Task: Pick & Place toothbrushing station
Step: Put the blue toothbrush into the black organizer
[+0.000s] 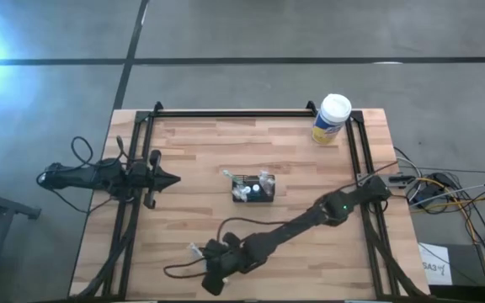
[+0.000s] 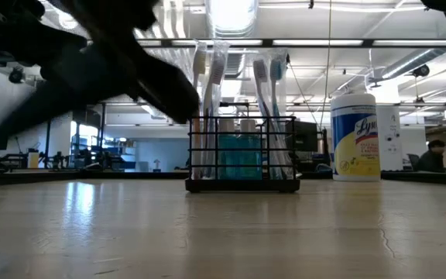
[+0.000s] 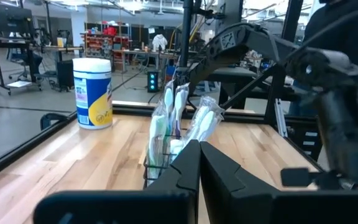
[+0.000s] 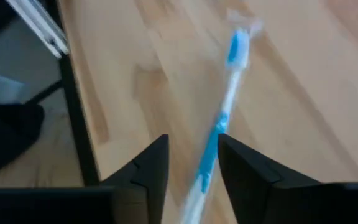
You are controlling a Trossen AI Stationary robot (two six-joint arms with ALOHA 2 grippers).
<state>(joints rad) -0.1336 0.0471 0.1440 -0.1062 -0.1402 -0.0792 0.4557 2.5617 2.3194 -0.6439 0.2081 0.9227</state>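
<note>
Station [image 1: 253, 188] sits mid-surface with several brushes already in, but you've got right end effector [image 4: 192, 163] partly open above a wrapped blue toothbrush [image 4: 222, 121] near the front edge, left end effector [image 3: 199, 163] pressed together.

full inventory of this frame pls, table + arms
Black wire-mesh caddy: 1, black, mid-table, upright; holds wrapped toothbrushes and two teal bottles.
Wrapped toothbrushes in the caddy: several, white and blue, standing upright; exact count unclear.
Teal bottles: 2, teal, inside the caddy.
Loose blue-and-white toothbrush in clear wrap: 1, lying on the wood near the table's front edge, below the right gripper's fingers.
White-capped canister with yellow label: 1, far right corner of the table, upright.
Wooden table: 1, light wood, black frame rails.
Left gripper: 1, dark, shut, left of the caddy, holding nothing.
Right gripper: 1, dark, open, at the front edge above the loose toothbrush.
</note>
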